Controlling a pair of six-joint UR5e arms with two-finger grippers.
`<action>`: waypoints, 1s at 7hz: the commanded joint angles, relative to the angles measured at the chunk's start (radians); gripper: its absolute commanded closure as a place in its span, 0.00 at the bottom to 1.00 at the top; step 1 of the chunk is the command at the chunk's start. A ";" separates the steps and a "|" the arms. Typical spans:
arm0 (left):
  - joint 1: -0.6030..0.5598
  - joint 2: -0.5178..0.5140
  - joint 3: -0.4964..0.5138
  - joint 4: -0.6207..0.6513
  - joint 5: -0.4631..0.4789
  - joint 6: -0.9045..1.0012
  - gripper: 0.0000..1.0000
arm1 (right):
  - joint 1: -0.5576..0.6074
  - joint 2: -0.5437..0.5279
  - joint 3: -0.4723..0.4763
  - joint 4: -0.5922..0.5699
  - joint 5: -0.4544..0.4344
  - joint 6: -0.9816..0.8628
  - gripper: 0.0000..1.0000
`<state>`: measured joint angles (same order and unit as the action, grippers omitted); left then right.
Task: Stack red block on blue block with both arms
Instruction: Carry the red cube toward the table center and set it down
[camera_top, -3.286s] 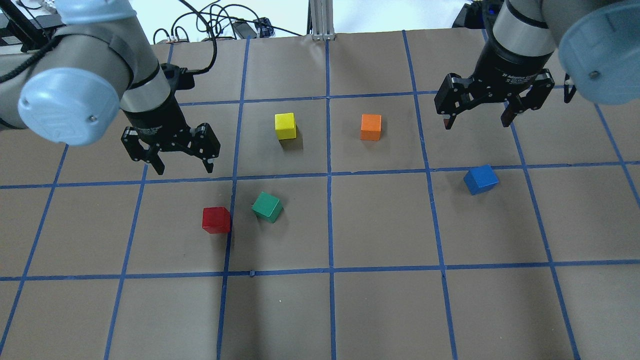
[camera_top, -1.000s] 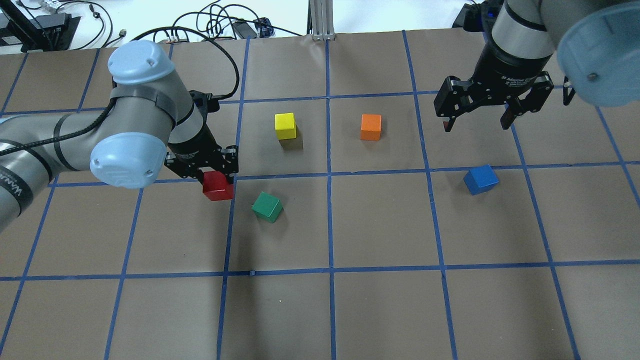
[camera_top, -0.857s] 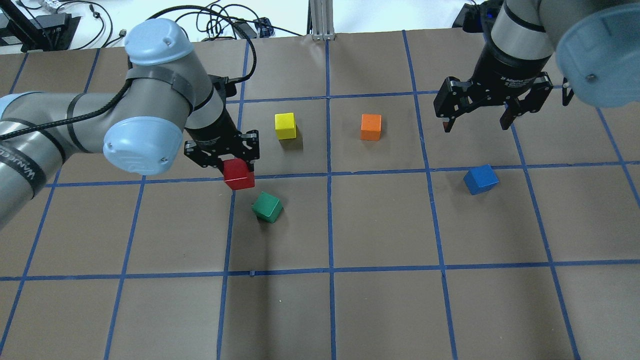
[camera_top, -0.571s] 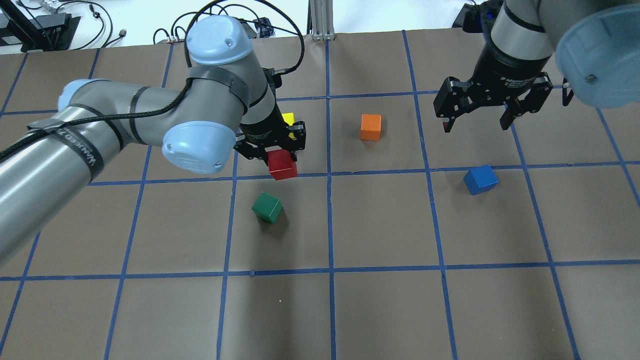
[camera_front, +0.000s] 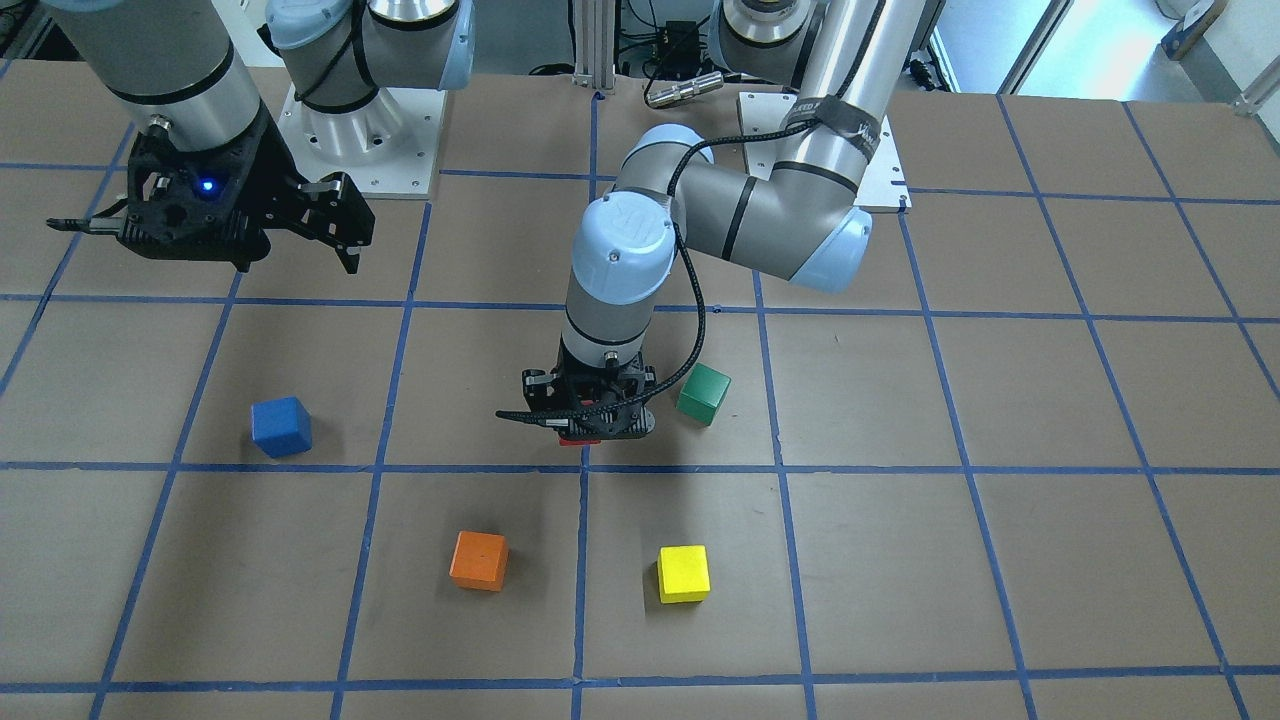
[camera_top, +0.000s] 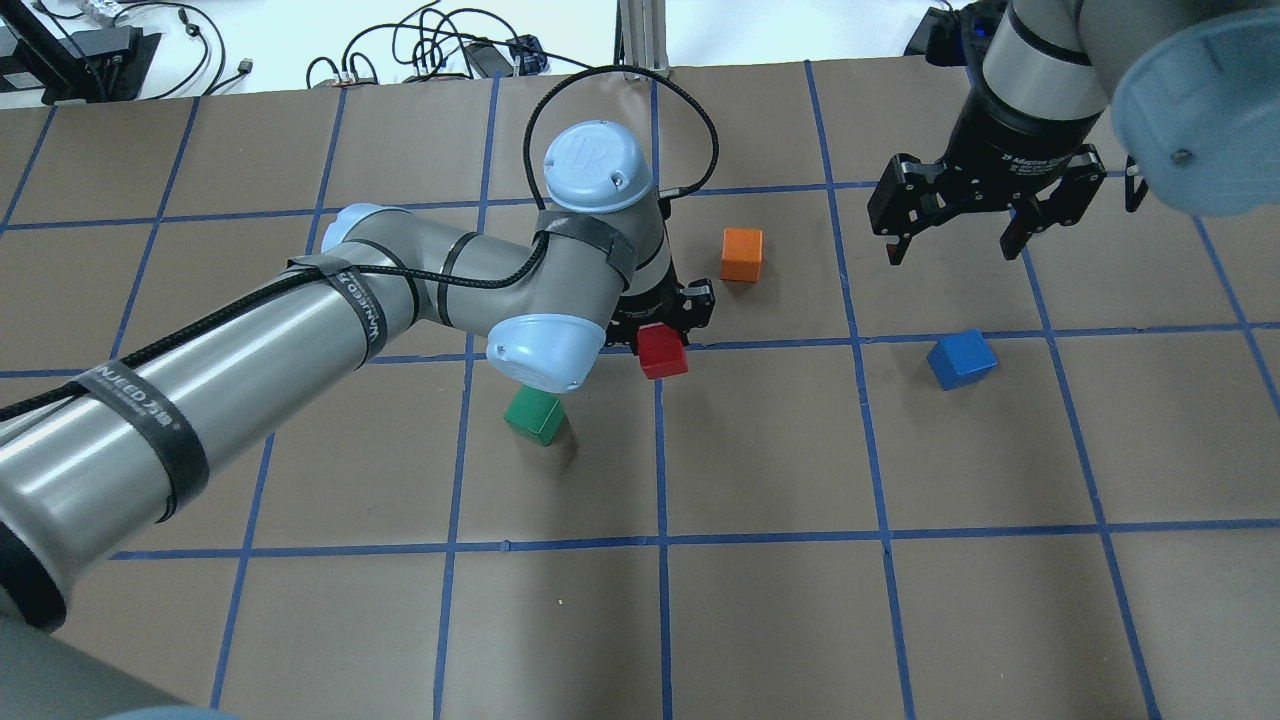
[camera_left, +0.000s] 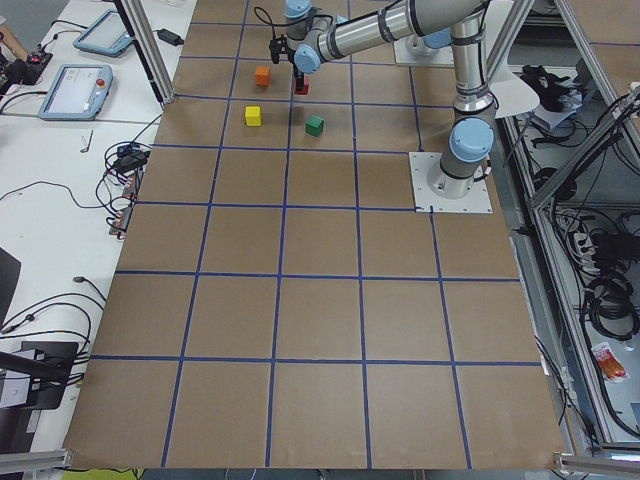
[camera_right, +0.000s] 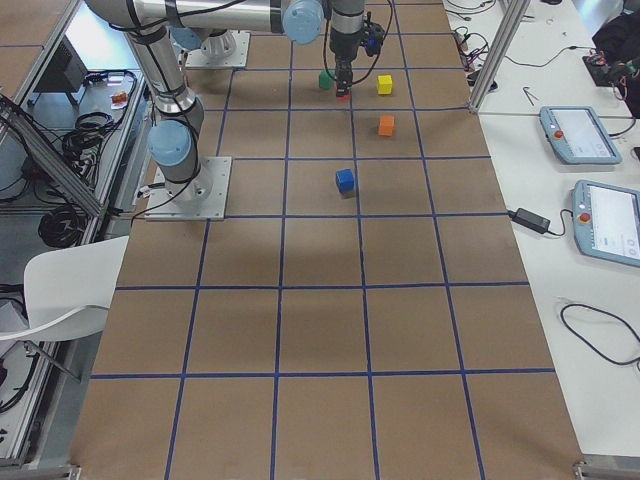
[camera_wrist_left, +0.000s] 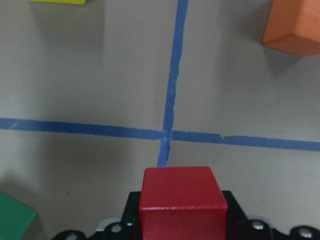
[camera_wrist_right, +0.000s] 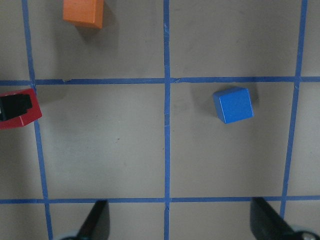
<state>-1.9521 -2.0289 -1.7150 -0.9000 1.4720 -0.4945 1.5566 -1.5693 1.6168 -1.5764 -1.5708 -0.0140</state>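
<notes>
My left gripper (camera_top: 662, 342) is shut on the red block (camera_top: 662, 351) and holds it above a blue tape crossing near the table's middle. The red block fills the lower middle of the left wrist view (camera_wrist_left: 181, 200) and shows at the left edge of the right wrist view (camera_wrist_right: 19, 110). The blue block (camera_top: 960, 359) lies on the table to the right, apart from both grippers; it also shows in the front view (camera_front: 281, 426) and the right wrist view (camera_wrist_right: 233, 104). My right gripper (camera_top: 953, 242) is open and empty, hanging high behind the blue block.
A green cube (camera_top: 535, 415) lies just left of the red block, partly under my left arm. An orange cube (camera_top: 742, 254) sits behind it. A yellow cube (camera_front: 684, 573) shows in the front view; my left arm hides it in the overhead view. Blue tape lines (camera_top: 860, 343) grid the brown table.
My left gripper came down on the red block, shut on it, lifted it and carried it right, past the green cube, to the middle tape crossing. The right arm stayed still.
</notes>
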 joint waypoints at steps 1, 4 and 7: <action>-0.005 -0.033 0.002 0.026 0.052 0.077 0.83 | -0.001 0.002 0.000 -0.002 0.000 0.000 0.00; -0.004 -0.056 0.008 0.070 0.044 0.108 0.00 | -0.001 0.009 0.003 -0.002 0.002 -0.007 0.00; 0.102 0.072 0.053 -0.081 0.031 0.223 0.00 | -0.003 0.023 0.003 -0.043 0.009 -0.009 0.00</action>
<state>-1.8982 -2.0221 -1.6856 -0.9073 1.5047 -0.3049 1.5549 -1.5569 1.6198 -1.5898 -1.5658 -0.0143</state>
